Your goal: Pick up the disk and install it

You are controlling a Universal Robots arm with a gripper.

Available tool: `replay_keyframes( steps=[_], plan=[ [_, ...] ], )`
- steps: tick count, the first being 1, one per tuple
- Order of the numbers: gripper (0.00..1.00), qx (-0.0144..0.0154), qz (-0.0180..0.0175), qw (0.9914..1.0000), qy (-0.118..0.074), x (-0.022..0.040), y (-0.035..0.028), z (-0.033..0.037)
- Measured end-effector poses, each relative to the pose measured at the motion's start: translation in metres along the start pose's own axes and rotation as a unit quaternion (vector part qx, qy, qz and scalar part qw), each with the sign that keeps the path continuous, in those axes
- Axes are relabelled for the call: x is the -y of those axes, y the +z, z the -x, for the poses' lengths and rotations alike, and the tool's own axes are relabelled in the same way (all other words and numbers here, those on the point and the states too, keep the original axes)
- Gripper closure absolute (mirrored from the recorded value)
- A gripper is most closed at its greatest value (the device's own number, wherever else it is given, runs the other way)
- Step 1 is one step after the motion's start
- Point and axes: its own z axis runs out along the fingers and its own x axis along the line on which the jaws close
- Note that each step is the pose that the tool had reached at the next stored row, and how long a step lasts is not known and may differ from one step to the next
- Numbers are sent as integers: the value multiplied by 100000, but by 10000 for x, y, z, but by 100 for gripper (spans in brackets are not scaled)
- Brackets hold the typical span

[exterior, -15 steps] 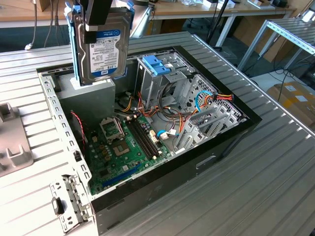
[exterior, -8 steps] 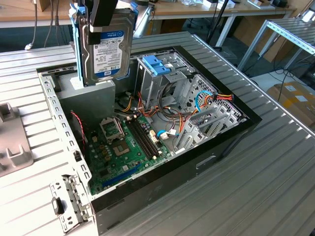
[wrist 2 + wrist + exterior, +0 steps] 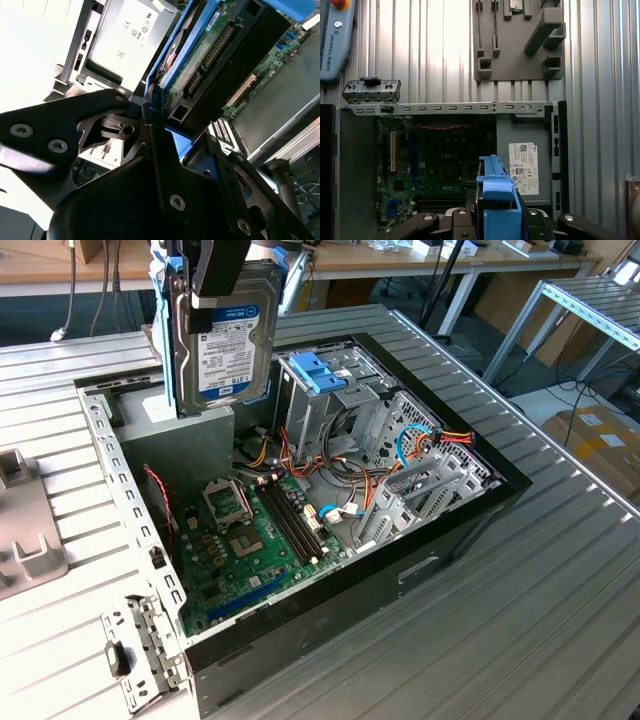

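Closest to me is the ribbed metal table [image 3: 480,620] with an open black PC case [image 3: 330,610] lying flat on it, insides up. A loose perforated metal bracket [image 3: 140,640] sits by the case's near corner, at the exterior view's left. A bit further out that way there's a grey fixture plate [image 3: 25,530] on the table. Inside the case you get the green motherboard [image 3: 245,550] first. Behind it is the metal drive cage [image 3: 350,415] with a blue plastic tab [image 3: 318,370] on top, and a tangle of orange and red cables [image 3: 440,438] on the exterior view's right of it. The grey power-supply box [image 3: 170,455] is in the far corner on the exterior view's left. The disk [image 3: 235,345] is up in the air over that box, standing on edge, with its white and blue label facing the exterior camera and its light-blue rails down the sides. It's just to the exterior view's left of the cage, not in it. The gripper [image 3: 222,280] comes down from above and is pinching the disk across its top end. In the second wrist view you can see the black fingers [image 3: 150,125] clamped right on the blue rail. Way behind all that are wooden workbenches [image 3: 420,260] and a cardboard box [image 3: 600,440] on the floor.
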Motion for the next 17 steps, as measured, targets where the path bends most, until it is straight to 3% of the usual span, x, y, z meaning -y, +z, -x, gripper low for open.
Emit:
replay_keyframes(
  steps=[17],
  plan=[
    [63,-208,-5,100000,9,123,16,-55]
  ],
)
